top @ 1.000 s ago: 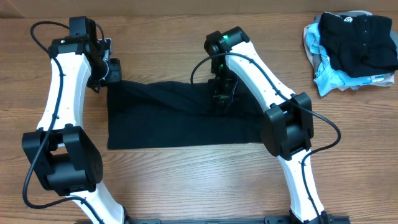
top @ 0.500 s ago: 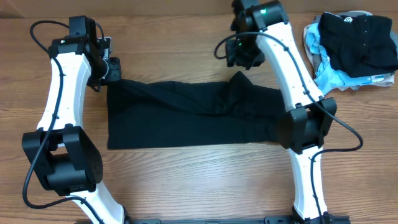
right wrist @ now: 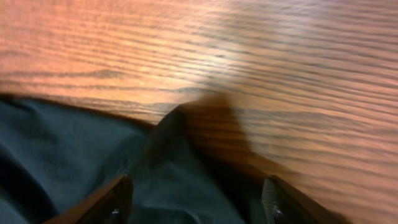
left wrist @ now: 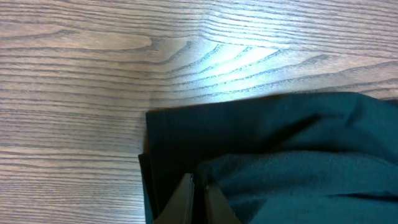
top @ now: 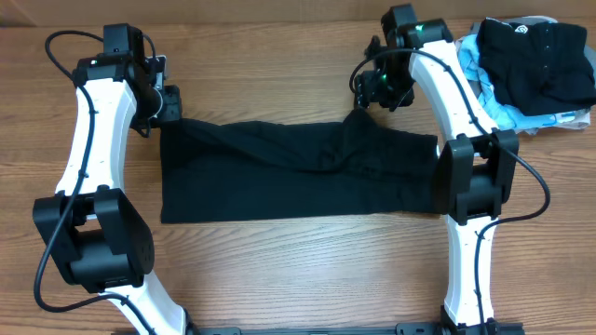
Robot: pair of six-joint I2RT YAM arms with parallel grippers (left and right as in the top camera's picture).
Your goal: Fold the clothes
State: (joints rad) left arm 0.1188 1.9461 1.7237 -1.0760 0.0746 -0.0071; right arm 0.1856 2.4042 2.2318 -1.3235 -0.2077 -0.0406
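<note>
The black shirt (top: pixel 279 172) lies as a wide flat band across the middle of the table. My left gripper (top: pixel 169 105) is shut on its back left corner; in the left wrist view the fingers (left wrist: pixel 186 200) pinch the dark fabric (left wrist: pixel 280 155). My right gripper (top: pixel 377 95) is open just above the shirt's back edge, right of centre, where a small peak of fabric (top: pixel 358 119) stands up. In the right wrist view the gripper (right wrist: pixel 198 199) has its fingers (right wrist: pixel 118 200) wide apart with the cloth peak (right wrist: pixel 171 134) between and below them, not gripped.
A pile of garments (top: pixel 526 65) sits at the back right corner: a black one on top of a light blue one (top: pixel 494 119) and a grey one. Bare wood table (top: pixel 279 270) lies in front of the shirt and behind it.
My right gripper has left the middle of the shirt and moved back and right. The shirt's right end now reaches further right. The left gripper has not moved.
</note>
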